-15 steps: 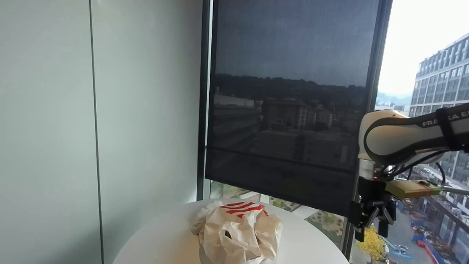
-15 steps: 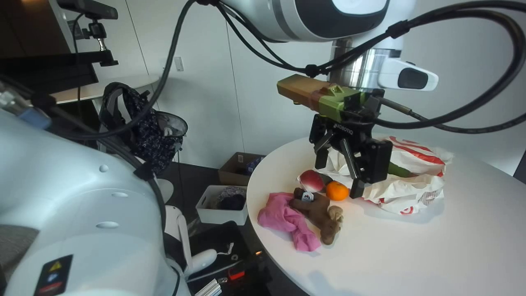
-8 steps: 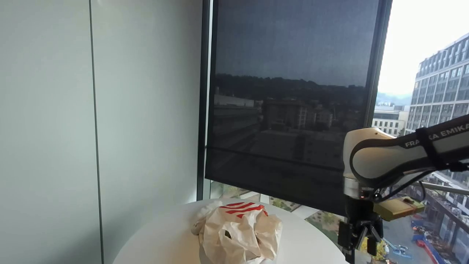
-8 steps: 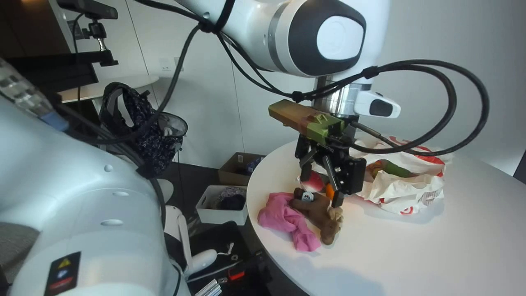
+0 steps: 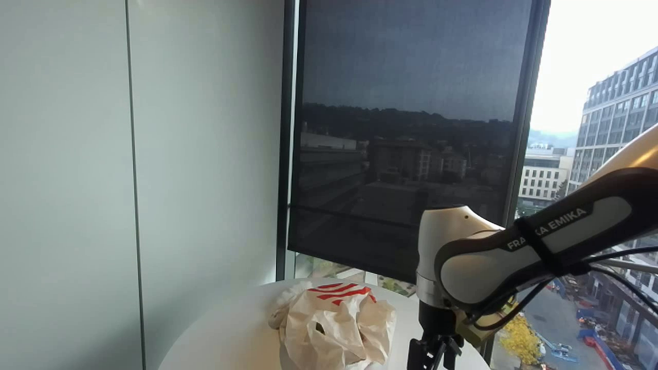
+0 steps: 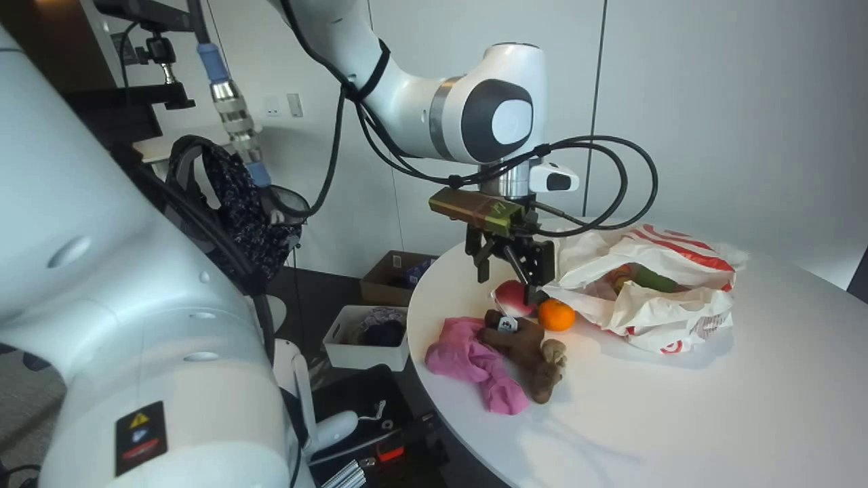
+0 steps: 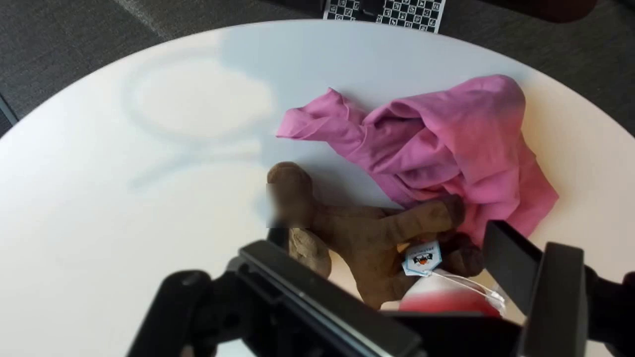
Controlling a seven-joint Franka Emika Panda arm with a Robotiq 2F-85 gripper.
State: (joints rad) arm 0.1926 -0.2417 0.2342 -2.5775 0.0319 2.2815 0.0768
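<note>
Two soft things lie farthest left on the round white table point(image 6: 678, 420): a crumpled pink cloth point(image 6: 462, 354) and, touching it, a brown plush animal point(image 6: 523, 349). Just behind the plush, from where I stand, sits a red-and-white round thing point(image 6: 510, 298). Above this huddle hangs the gripper point(image 6: 508, 283), released, its jaws spread wide. An orange point(image 6: 557, 315) rests just beside them, and farthest right slumps a white bag point(image 6: 678, 315) with red markings, something green point(image 6: 653, 279) in its mouth.
</note>
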